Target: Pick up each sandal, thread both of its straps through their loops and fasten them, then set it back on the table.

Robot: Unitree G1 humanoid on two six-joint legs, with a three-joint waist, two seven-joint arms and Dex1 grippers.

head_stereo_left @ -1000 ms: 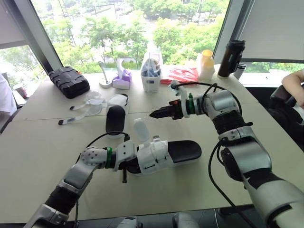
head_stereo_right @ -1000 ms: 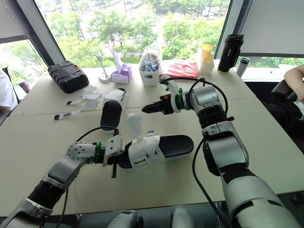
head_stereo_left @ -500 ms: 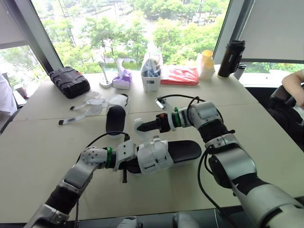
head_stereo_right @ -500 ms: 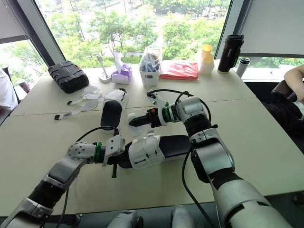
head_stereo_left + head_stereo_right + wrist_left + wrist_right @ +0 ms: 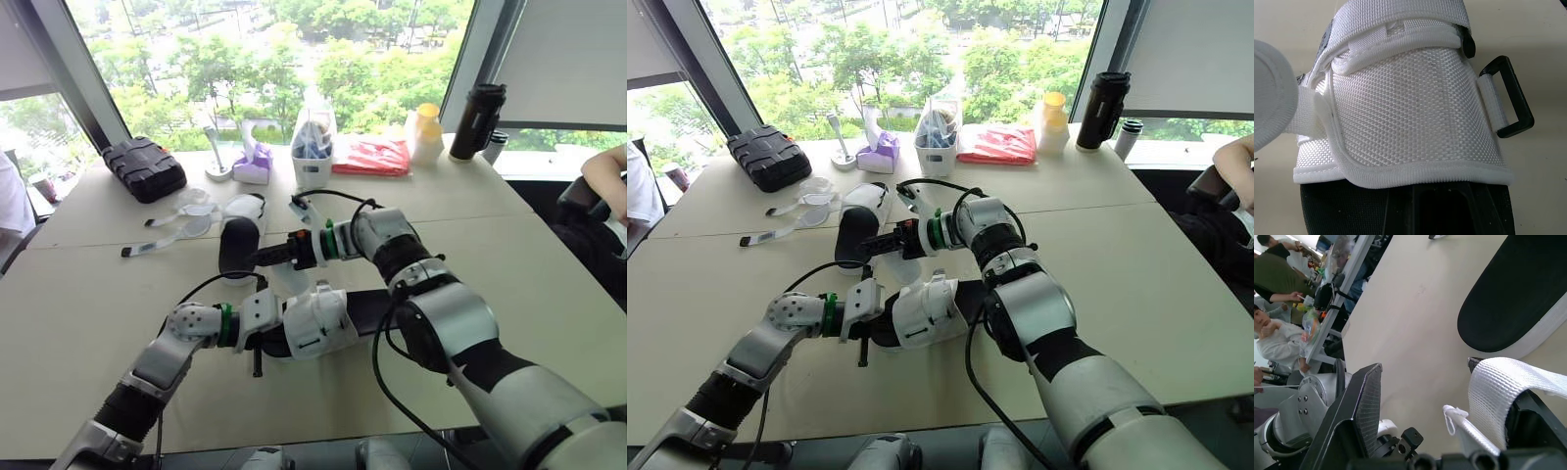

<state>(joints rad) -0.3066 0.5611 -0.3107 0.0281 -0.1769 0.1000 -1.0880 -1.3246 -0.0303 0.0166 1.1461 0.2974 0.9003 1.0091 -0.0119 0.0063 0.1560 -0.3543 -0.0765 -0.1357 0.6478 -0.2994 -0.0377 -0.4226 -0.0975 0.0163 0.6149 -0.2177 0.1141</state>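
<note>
The left arm and right arm are clad in silver-grey shells with black joints, ringed green at the wrists, and trailed by black cables.

No readable text, labels, brands or numbers on any item in view.

We note the right arm reaches across toward the left, and the right gripper has its fingers parted. The left arm lies low, bent at the elbow, with the left gripper pointing rightward.
</note>
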